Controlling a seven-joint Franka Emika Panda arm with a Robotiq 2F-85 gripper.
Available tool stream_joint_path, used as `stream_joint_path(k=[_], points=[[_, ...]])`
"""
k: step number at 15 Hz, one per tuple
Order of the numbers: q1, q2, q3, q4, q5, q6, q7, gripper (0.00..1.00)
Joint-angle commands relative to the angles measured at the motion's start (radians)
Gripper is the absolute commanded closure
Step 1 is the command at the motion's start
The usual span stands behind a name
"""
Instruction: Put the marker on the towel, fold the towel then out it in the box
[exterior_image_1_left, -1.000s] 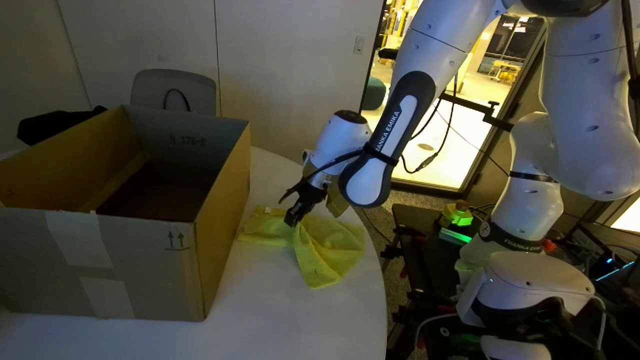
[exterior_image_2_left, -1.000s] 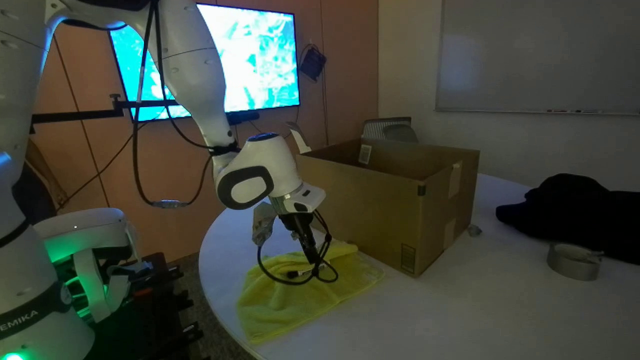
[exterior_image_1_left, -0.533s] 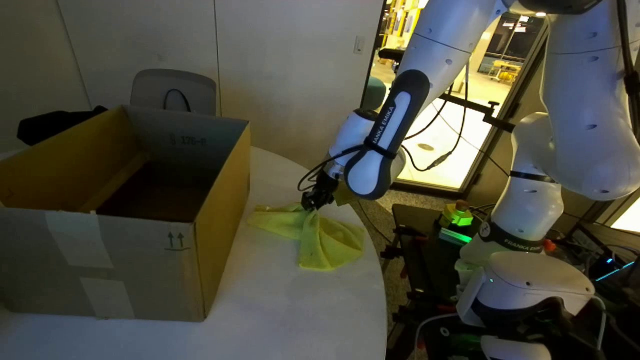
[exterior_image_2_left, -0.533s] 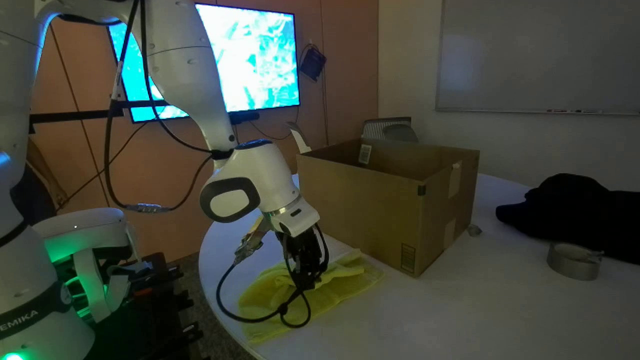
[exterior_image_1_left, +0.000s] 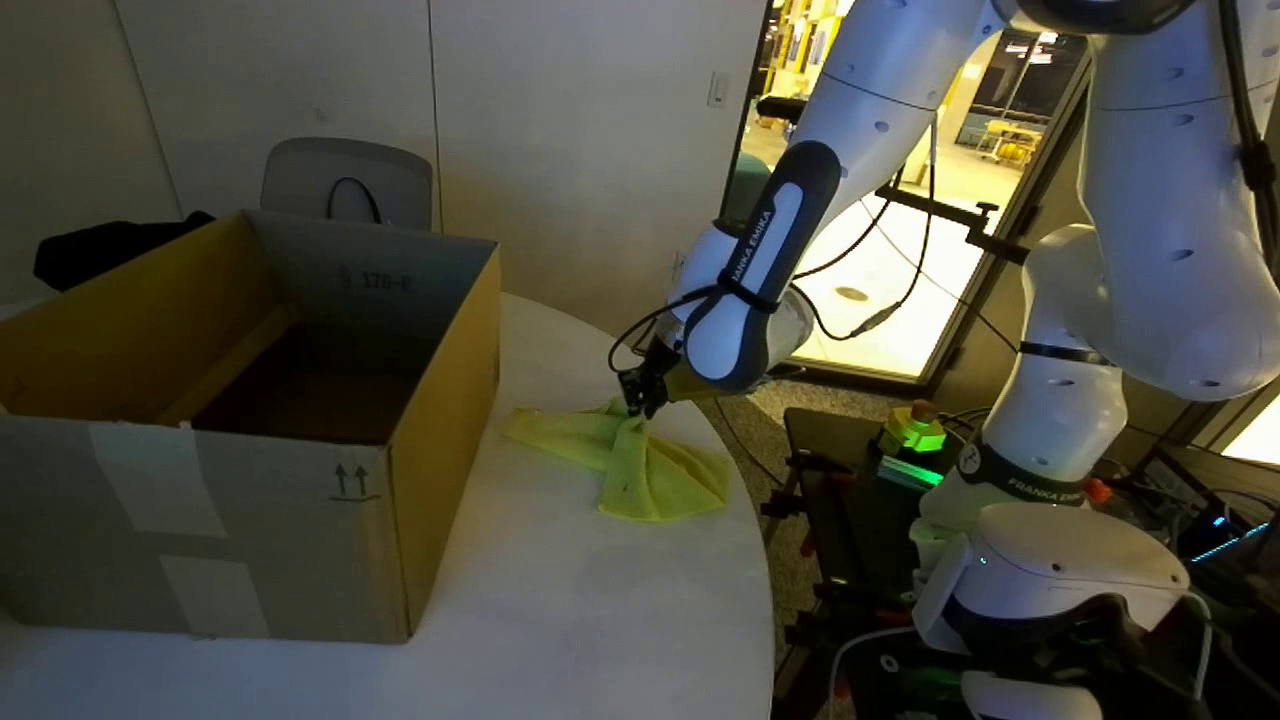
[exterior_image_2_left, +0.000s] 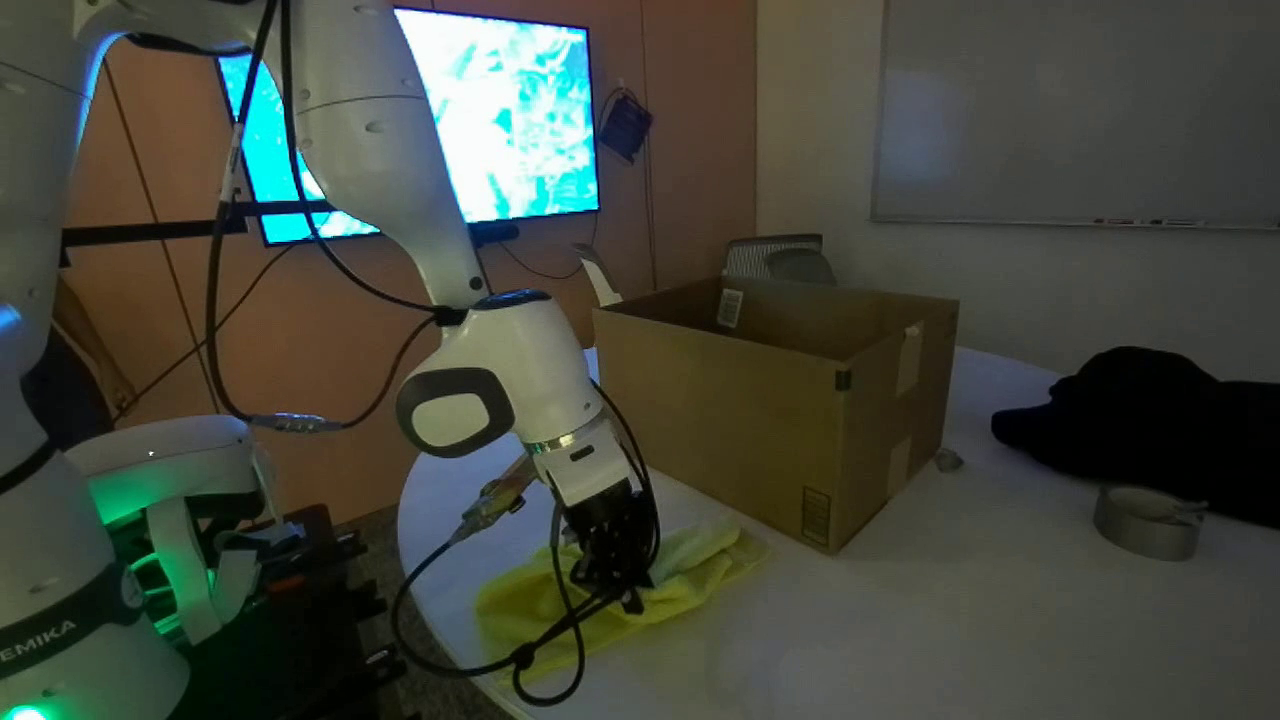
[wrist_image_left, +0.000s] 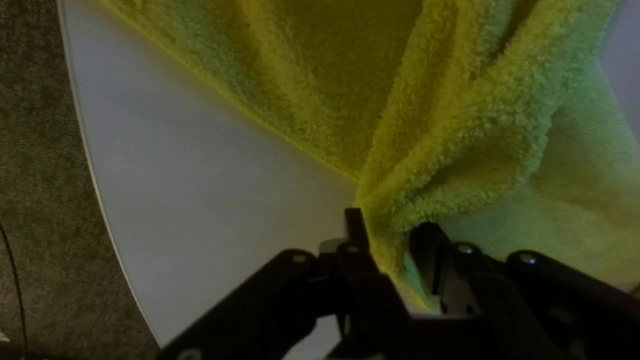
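Observation:
The yellow towel (exterior_image_1_left: 665, 485) lies bunched on the white round table, with a gathered ridge at my gripper. It also shows in an exterior view (exterior_image_2_left: 700, 575) and fills much of the wrist view (wrist_image_left: 320, 70). My gripper (exterior_image_1_left: 638, 408) is partly open around a bunched fold near the towel's edge, low over the table. In the wrist view (wrist_image_left: 387, 220) the fold sits between both fingertips; in an exterior view (exterior_image_2_left: 632, 598) the gripper covers part of the towel. The open cardboard box (exterior_image_1_left: 300, 540) stands beside the towel and shows in an exterior view (exterior_image_2_left: 720, 430). The marker is hidden or out of view.
A tape roll (exterior_image_2_left: 1147, 525) and black cloth (exterior_image_2_left: 1150, 430) lie on the table (exterior_image_2_left: 900, 640) beyond the box. The table's curved edge (exterior_image_1_left: 765, 560) runs close to the towel on the robot's side. The box's tall wall stands near the towel. Cables hang from the arm.
My gripper has moved back and toward the robot side, turning and dragging the bunched towel with it. The towel's front corner has pulled back. The box has not moved.

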Motion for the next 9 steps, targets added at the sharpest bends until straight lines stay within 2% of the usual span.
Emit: stream_joint_path(k=[1, 3, 6, 7, 9], points=[[0.004, -0.042, 0.026, -0.020, -0.028, -0.012, -0.020, 0.39], [-0.011, -0.086, 0.060, -0.039, -0.061, -0.036, -0.050, 0.23], [-0.002, -0.146, 0.076, -0.081, -0.104, -0.053, -0.086, 0.01], [-0.006, -0.171, 0.086, -0.095, -0.120, -0.066, -0.098, 0.00], [-0.064, -0.224, 0.155, -0.125, -0.153, -0.108, -0.146, 0.00]])
